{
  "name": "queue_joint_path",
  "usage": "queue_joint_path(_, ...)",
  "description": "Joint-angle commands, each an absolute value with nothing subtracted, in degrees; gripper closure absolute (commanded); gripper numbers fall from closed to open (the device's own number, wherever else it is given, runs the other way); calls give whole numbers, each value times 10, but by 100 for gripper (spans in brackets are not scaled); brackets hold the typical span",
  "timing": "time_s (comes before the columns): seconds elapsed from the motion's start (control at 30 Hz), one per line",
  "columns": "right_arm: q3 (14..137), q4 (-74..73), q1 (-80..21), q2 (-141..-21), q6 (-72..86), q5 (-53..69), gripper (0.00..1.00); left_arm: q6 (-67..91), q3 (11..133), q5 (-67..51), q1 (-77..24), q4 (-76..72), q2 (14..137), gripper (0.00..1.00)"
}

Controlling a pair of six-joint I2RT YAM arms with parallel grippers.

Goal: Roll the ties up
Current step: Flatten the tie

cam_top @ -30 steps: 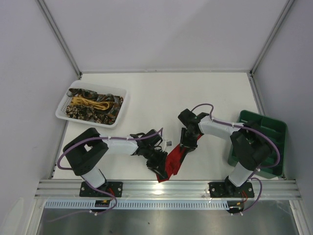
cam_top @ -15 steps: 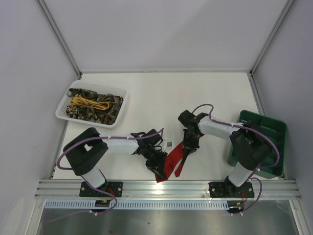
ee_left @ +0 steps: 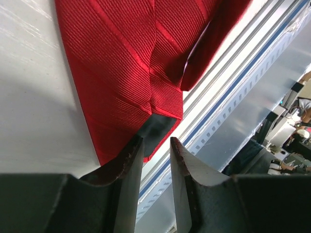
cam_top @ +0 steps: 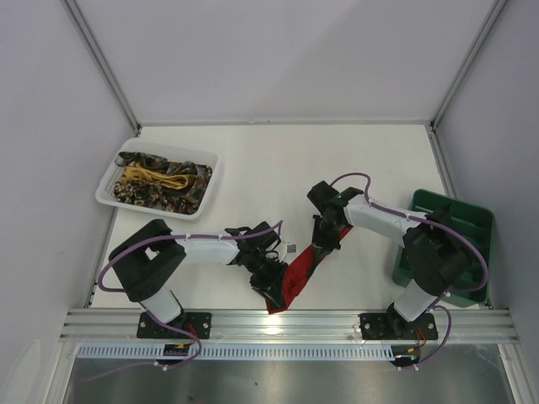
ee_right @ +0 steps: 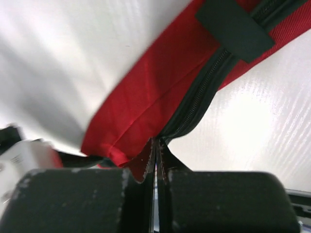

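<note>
A long, narrow red tie (cam_top: 296,271) of plain bright ribbed fabric with dark backing lies near the front edge of the white table (cam_top: 269,168), stretched on a slant between the two arms. Its lower end sits just beside the ribbed aluminium rail (cam_top: 286,320).

The left gripper (cam_top: 271,286) is at that lower end. In the left wrist view its dark fingers (ee_left: 129,165) stand a narrow gap apart and are open over the end of the red tie (ee_left: 121,63), where the dark backing shows between the tips.

The right gripper (cam_top: 324,246) is at the upper part. In the right wrist view its fingers (ee_right: 136,167) are pressed together on the edge of the red tie (ee_right: 146,97), where red face and dark lining meet. A dark fabric loop (ee_right: 233,26) crosses the lining seam.

A small pale square piece (cam_top: 290,248) sits by the left wrist; any marks on it are too blurred to read.

Brown-gold patterned and yellow ties (cam_top: 160,178) lie heaped in a white mesh basket (cam_top: 105,195) at the far left. A green plastic compartment tray (cam_top: 476,219) stands at the right edge.
</note>
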State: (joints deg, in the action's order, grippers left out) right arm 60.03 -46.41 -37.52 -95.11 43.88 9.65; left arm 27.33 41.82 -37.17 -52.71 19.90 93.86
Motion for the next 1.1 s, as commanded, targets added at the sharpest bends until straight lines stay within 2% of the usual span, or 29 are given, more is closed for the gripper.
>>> queue_joint_path(0.0,621,-475,-359,-919,429,134,100,236,418,-310,-529,234,948,64)
queue_joint_path(0.2,628,-426,-322,-929,451,172,100,235,391,-309,-528,226,925,65)
queue_joint_path(0.37,685,-452,-324,-990,456,192,100,223,405,-301,-528,240,932,62)
queue_joint_path(0.73,638,-454,-344,-1000,425,207,100,220,427,-290,-528,259,929,59)
queue_joint_path(0.83,627,-455,-352,-1006,411,206,100,219,425,-291,-528,258,929,52)
queue_joint_path(0.87,627,-454,-354,-1014,407,206,100,223,424,-293,-528,255,919,42)
queue_joint_path(0.93,628,-446,-357,-1025,405,207,100,230,416,-297,-528,247,900,31)
queue_joint_path(1.07,631,-429,-358,-1047,404,206,100,246,424,-256,-528,263,826,26)
